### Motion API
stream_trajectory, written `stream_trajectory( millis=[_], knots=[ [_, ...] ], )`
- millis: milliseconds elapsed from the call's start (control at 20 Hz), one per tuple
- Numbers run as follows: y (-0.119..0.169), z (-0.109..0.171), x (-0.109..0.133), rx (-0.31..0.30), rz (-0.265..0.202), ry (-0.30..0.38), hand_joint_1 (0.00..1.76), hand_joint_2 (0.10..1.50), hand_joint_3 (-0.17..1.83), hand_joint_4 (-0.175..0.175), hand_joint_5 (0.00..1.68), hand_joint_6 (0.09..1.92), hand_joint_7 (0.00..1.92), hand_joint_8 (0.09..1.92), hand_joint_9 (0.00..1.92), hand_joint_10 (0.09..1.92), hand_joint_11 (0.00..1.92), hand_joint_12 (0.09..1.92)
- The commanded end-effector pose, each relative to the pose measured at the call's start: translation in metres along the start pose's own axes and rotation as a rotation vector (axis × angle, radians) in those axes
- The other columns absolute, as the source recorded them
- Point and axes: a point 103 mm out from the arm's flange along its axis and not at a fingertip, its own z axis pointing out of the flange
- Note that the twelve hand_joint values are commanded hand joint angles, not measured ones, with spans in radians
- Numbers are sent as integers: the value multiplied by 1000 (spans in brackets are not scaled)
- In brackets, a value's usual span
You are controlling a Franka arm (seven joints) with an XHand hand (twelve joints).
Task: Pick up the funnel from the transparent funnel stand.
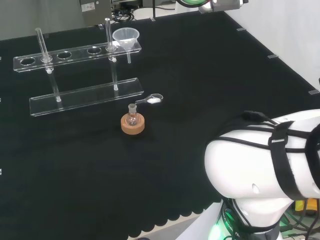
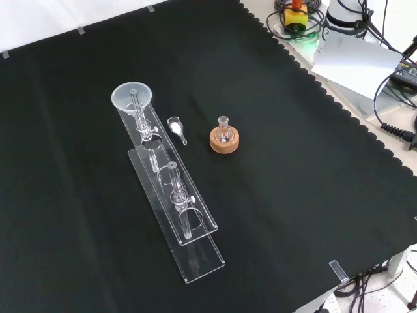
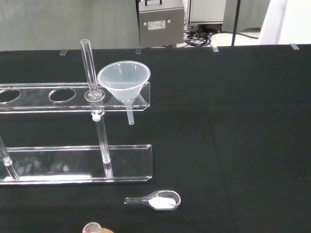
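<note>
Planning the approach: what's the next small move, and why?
Probably bring the hand toward the funnel from its open outer side. It sits untouched in the end hole of the funnel stand, right beside an upright rod, so coming in clear of that rod looks safest. The scoop lies well below.

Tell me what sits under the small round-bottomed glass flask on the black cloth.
The small round-bottomed glass flask rests in a cork ring stand on the black cloth. The flask's bottom and the cloth inside the ring are hidden by the stand.
</note>
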Motion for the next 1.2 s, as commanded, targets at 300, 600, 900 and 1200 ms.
stream_trajectory(
  millis=[300,600,900,1200],
  knots=[
    [3,0,-5,-10,5,6,0,1156,462,17,148,87,0,463,182,595,123,1349],
    [11,10,-18,10,31,22,0,1160,454,18,155,87,2,463,183,595,124,1350],
    [24,27,-48,24,70,33,0,1161,449,18,159,87,3,463,184,595,125,1350],
    [59,55,-73,61,69,37,0,1157,441,18,161,87,8,465,185,595,124,1350]
  ],
)
